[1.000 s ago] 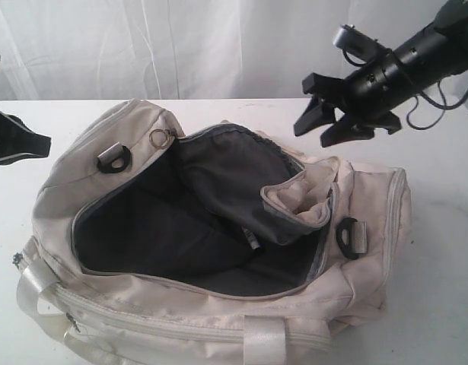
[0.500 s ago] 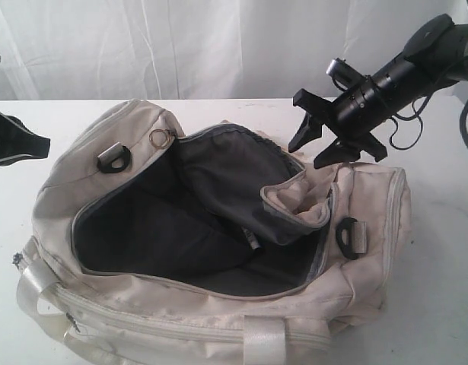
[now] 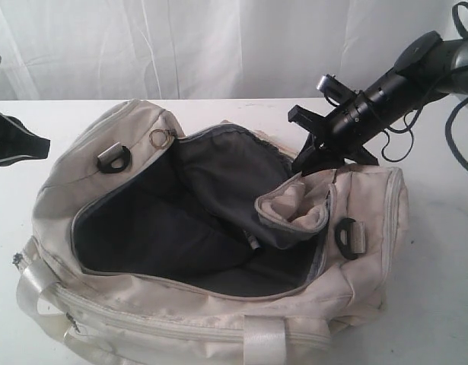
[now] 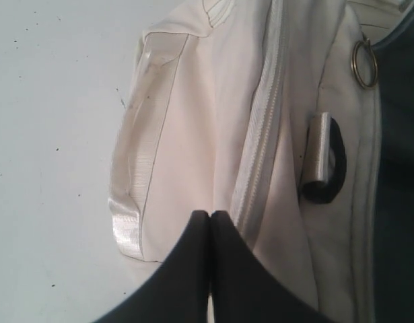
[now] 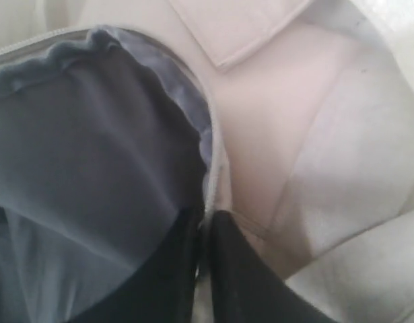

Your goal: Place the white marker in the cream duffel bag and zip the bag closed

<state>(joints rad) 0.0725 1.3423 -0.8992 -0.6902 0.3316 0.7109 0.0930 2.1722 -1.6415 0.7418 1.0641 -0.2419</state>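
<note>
Exterior view: the cream duffel bag (image 3: 180,312) lies unzipped on the table (image 3: 439,251), with a slim pale tip, seemingly the white marker (image 3: 252,242), inside on its dark lining. Left wrist view: the left gripper (image 4: 210,217) is clenched empty over the bag's end. Right wrist view: the right gripper (image 5: 205,221) pinches the bag's zippered rim.

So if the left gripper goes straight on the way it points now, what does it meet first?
Probably the cream duffel bag: the left gripper, jaws shut, points at its outer fabric beside the pale zipper. The gap between them is hard to judge.
</note>
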